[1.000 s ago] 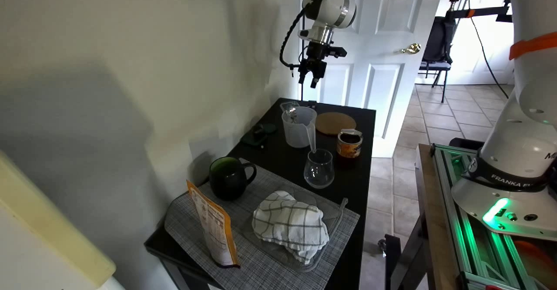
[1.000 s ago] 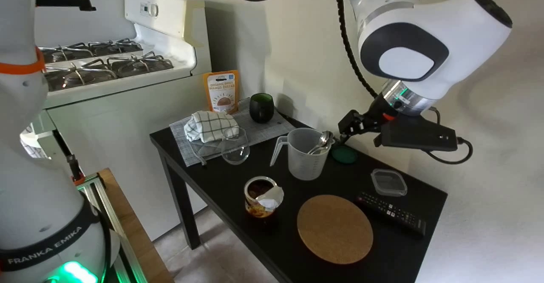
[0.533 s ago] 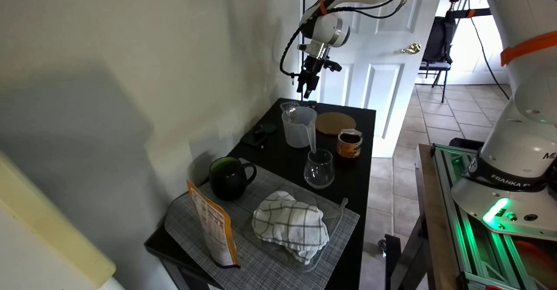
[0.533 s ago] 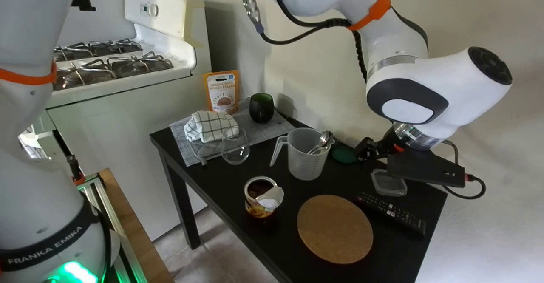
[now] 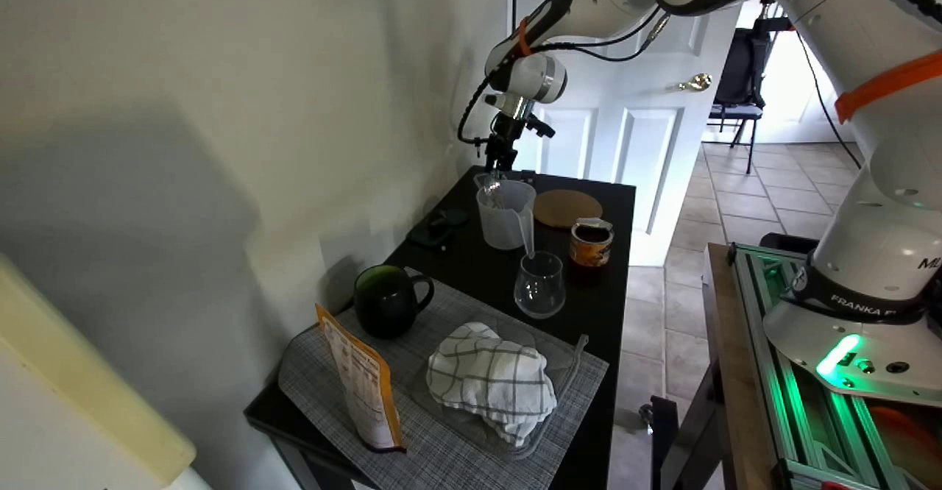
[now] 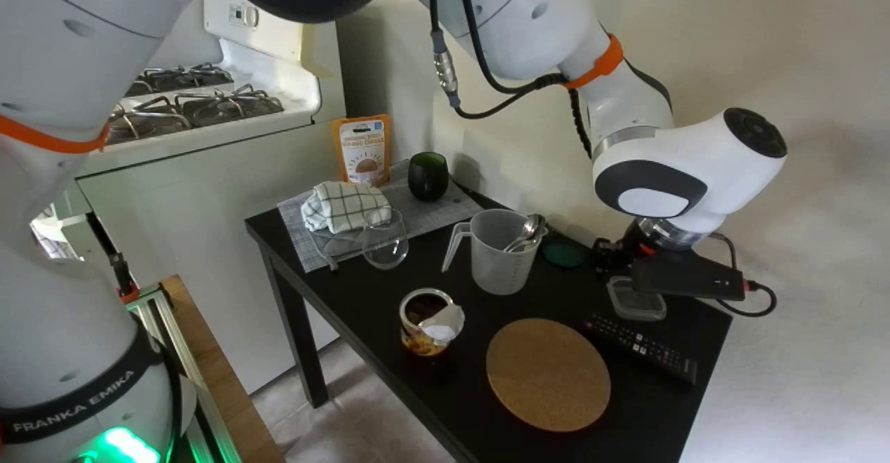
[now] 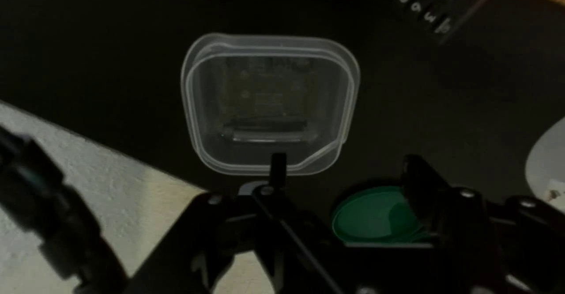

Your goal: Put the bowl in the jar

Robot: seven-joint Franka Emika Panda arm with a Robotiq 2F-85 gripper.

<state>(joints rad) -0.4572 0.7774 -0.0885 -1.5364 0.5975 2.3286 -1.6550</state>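
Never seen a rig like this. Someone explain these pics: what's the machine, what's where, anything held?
One white robot arm with a two-fingered end effector. Two cameras outside it give the exterior views, from different places; the wrist view comes from a camera on the arm, looking past the fingers.

On the dark table: a measuring jug with a spoon in it (probably the task's "jar"), a clear plastic container (maybe its "bowl"), a remote, a green disc, a brown round board, an opened can and a clear glass. A gray mat bears a dark mug, an upright pouch and a clear dish under a checked cloth.

Nothing looks held: the fingers stand apart.
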